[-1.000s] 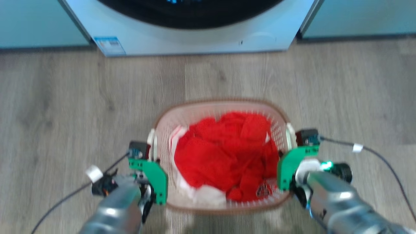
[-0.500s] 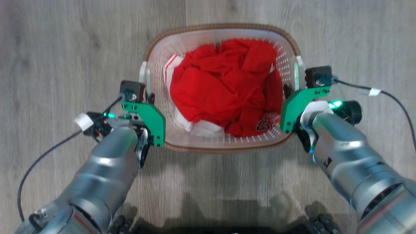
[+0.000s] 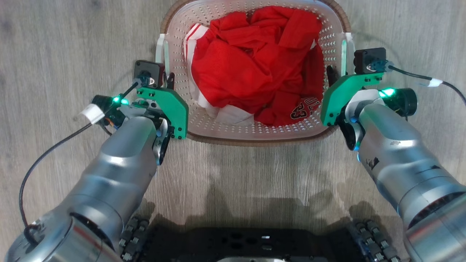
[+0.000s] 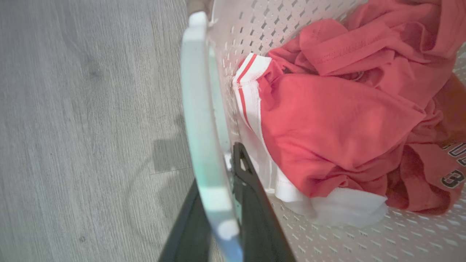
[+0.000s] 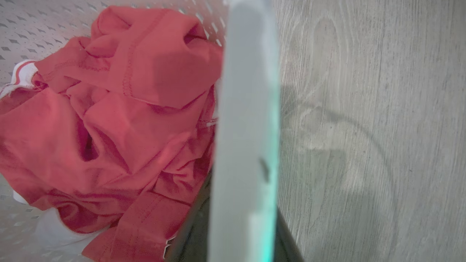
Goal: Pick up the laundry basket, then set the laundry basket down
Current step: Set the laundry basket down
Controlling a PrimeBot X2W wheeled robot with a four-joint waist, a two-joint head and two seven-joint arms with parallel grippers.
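**Left gripper** (image 3: 168, 78): two long dark fingers drawn close and clamped on the white left side handle (image 4: 199, 109). One finger sits on the basket side of the bar and the other on the floor side.

**Right gripper** (image 3: 334, 74): fingers likewise narrow, gripping the white right side handle (image 5: 247, 109) from both faces.

**Held item**: small white perforated plastic laundry basket (image 3: 255, 128) with a brown woven-look rim, spanning the gap between the two grippers. Whether its base is clear of the floor cannot be told.

**Contents**: crumpled red jersey (image 3: 251, 62) with white trim and dark lettering, lying just inward of both grippers and touching neither.

**Edges**: the basket's near rim runs level with the green wrist plates, and its far rim meets the head view's top edge.

**Open room**: bare grey wood-look floor (image 3: 54, 54) lies outward of each gripper. A black cable (image 3: 47, 153) trails outward from the left wrist, and another leaves the right wrist. Behind the grippers, a strip of floor separates the near rim from the robot's black base (image 3: 247, 242).
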